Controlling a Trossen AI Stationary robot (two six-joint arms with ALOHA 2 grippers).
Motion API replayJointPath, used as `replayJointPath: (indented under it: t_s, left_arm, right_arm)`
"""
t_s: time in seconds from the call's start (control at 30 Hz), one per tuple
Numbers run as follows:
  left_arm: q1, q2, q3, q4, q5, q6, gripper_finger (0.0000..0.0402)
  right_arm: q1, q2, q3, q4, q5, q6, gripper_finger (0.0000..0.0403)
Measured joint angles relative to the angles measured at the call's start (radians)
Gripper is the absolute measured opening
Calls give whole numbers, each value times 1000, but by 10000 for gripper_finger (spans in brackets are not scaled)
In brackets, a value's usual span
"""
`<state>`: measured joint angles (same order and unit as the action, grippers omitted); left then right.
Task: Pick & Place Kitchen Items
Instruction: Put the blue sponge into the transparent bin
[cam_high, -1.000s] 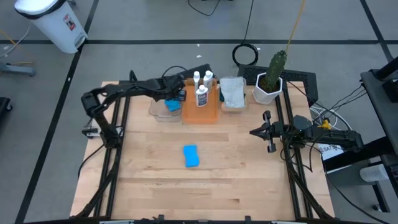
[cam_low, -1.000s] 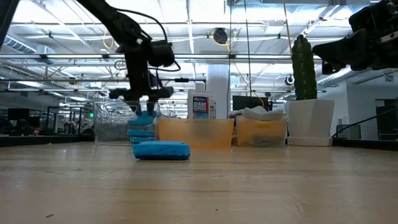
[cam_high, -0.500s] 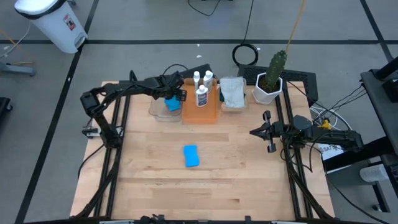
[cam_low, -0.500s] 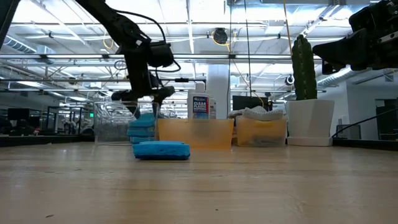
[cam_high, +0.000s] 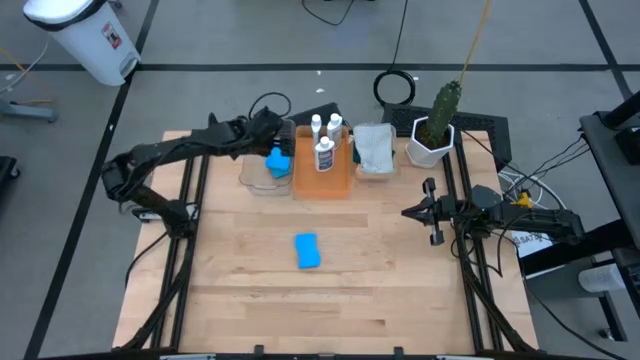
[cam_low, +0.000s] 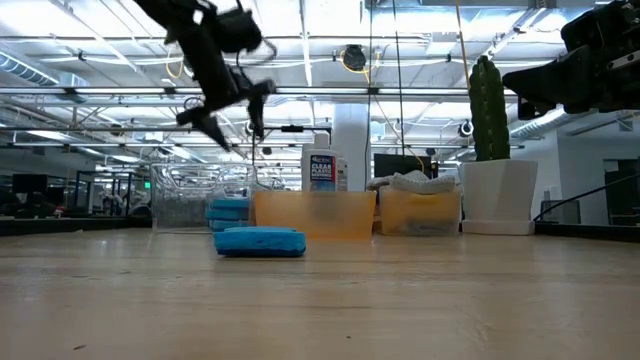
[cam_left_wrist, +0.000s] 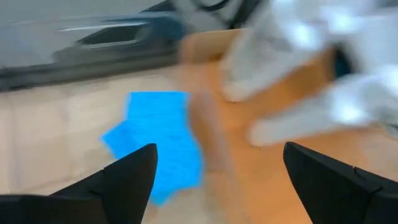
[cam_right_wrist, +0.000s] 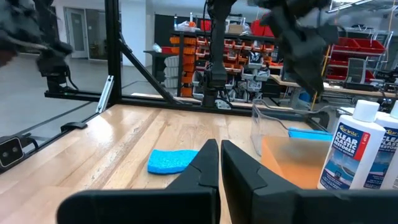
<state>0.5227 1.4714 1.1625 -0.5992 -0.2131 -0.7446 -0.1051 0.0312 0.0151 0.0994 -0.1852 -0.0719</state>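
My left gripper (cam_low: 238, 130) hangs open above the clear bin (cam_high: 262, 178) at the table's far left, with nothing between its fingers (cam_left_wrist: 134, 171). Blue sponges (cam_high: 277, 163) lie stacked in that bin (cam_low: 228, 210). Another blue sponge (cam_high: 308, 251) lies flat on the table's middle (cam_low: 259, 241). White labelled bottles (cam_high: 325, 148) stand in the orange bin (cam_high: 322, 175). A pale cloth (cam_high: 374, 146) lies in the bin beside it. My right gripper (cam_high: 432, 212) waits shut at the table's right side, pointing level (cam_right_wrist: 219, 152).
A white pot with a green cactus (cam_high: 435, 128) stands at the far right corner. Dark frame rails (cam_high: 185, 260) run along both table sides. Bare wood lies around the lone sponge and toward the near edge.
My left gripper has opened and let go of a blue sponge, which stays in the clear bin on the other sponges. The gripper has then risen well above the bin, tipping less steeply downward. My right arm has kept still.
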Motion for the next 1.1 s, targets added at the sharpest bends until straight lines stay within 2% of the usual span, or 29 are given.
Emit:
replayJointPath:
  t_s: [0.13,0.3,0.47,0.63,0.9,1.1]
  left_arm:
    - [-138,-56,0,40,-35,-20,354]
    - [-367,-78,0,114,-93,-74,354]
    - [-574,-59,1,138,-108,-138,354]
    - [-733,1,0,143,-111,-185,354]
    - [-850,160,0,257,-86,-221,353]
    - [-845,276,0,344,28,-273,353]
  right_arm:
    - [0,0,0,0,0,0,0]
    - [0,0,0,0,0,0,0]
    - [0,0,0,0,0,0,0]
    - [0,0,0,0,0,0,0]
    - [0,0,0,0,0,0,0]
    - [0,0,0,0,0,0,0]
